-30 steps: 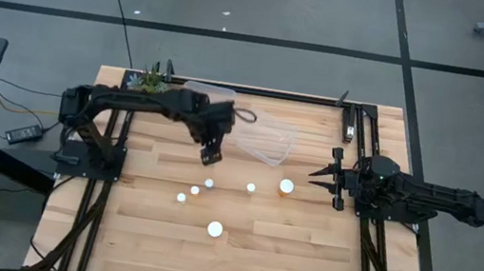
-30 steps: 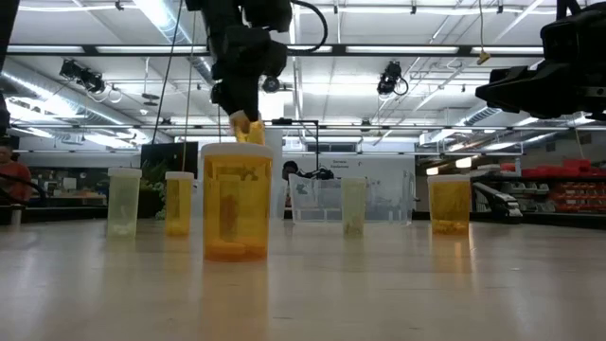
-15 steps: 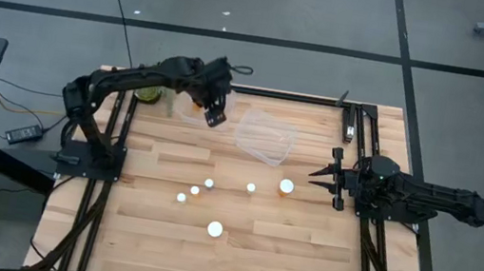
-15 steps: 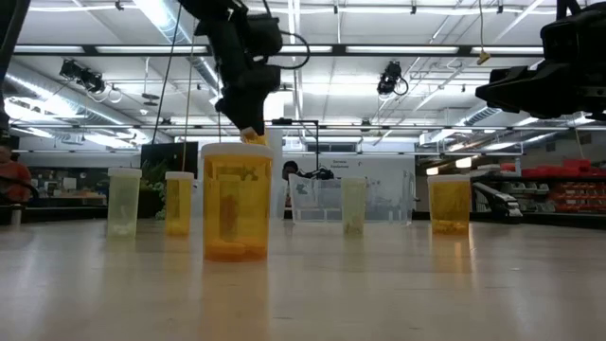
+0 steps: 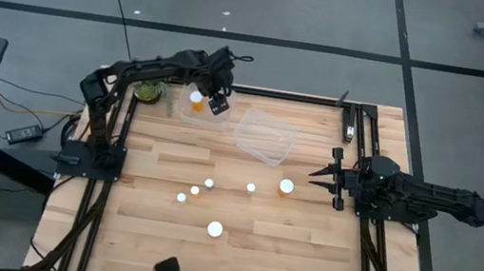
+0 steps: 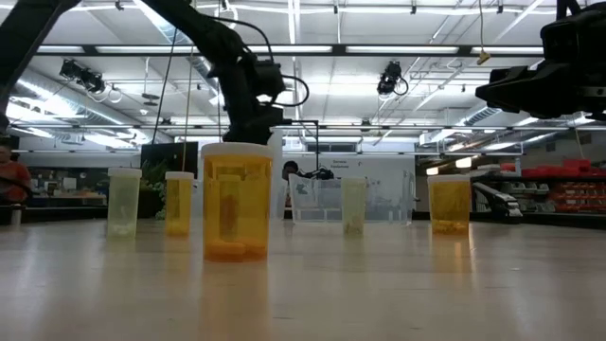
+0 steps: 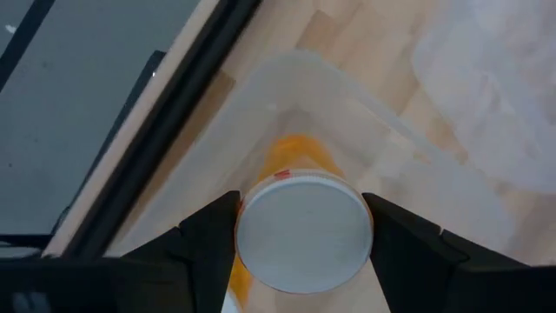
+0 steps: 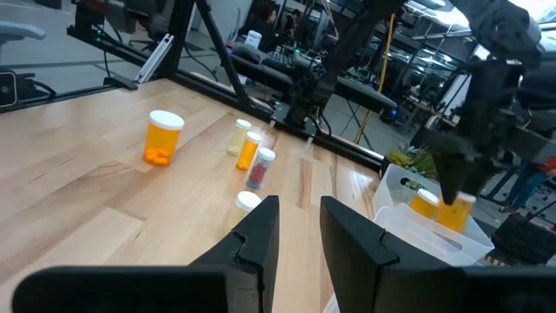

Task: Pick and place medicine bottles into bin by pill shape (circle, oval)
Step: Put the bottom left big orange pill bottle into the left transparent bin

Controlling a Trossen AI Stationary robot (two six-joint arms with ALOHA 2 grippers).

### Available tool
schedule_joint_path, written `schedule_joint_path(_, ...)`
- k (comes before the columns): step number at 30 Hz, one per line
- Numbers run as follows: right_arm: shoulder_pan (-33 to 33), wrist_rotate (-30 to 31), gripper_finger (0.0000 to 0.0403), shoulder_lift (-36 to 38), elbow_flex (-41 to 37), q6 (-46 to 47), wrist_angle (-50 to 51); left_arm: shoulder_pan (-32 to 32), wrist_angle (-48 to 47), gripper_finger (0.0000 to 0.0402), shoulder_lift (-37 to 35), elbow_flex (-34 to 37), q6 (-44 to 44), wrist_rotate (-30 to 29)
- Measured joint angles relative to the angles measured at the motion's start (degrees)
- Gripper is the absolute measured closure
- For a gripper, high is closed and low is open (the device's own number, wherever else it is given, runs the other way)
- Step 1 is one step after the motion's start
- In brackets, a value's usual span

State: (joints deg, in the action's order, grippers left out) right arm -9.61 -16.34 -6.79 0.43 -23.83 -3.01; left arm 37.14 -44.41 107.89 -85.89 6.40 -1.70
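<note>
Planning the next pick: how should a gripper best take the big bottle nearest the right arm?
Probably from straight above, fingers closing across the round white cap or just under it. The big bottle stands upright on the table, apart from the small bottle beside it, so both flanks look free. The right gripper waits nearby.

Robotics lab or workshop, wooden workbench [image 5: 303,241], grey concrete floor [image 5: 271,5], overhead strip lights [image 6: 445,49], equipment racks [image 8: 365,52]
</note>
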Motion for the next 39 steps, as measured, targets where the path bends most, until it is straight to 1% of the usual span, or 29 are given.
schedule_joint_path(5,0.00,0.01,0.0310,0.01,0.02,-0.01,0.00,0.81,2.46,0.0157,2.24,0.00,1.44,0.05)
schedule_joint_path(11,0.00,0.00,0.0310,0.00,0.02,0.00,-0.02,1.32,2.32,0.0164,4.09,0.02,3.28,0.04)
schedule_joint_path(20,0.00,0.00,0.0310,0.00,0.02,-0.02,-0.02,1.32,1.85,0.0155,4.31,0.02,3.93,0.01)
schedule_joint_path(26,0.00,0.00,0.0310,0.00,0.00,0.00,-0.04,1.32,0.85,0.0163,4.31,0.02,3.85,-0.19)
schedule_joint_path(33,0.00,0.02,0.0310,0.02,0.02,0.00,-0.04,1.32,-0.25,0.0155,4.56,0.02,3.82,-0.65)
schedule_joint_path(39,0.00,0.02,0.0310,0.00,0.02,0.00,-0.04,1.70,-1.34,0.0161,5.60,0.07,3.75,-1.87)
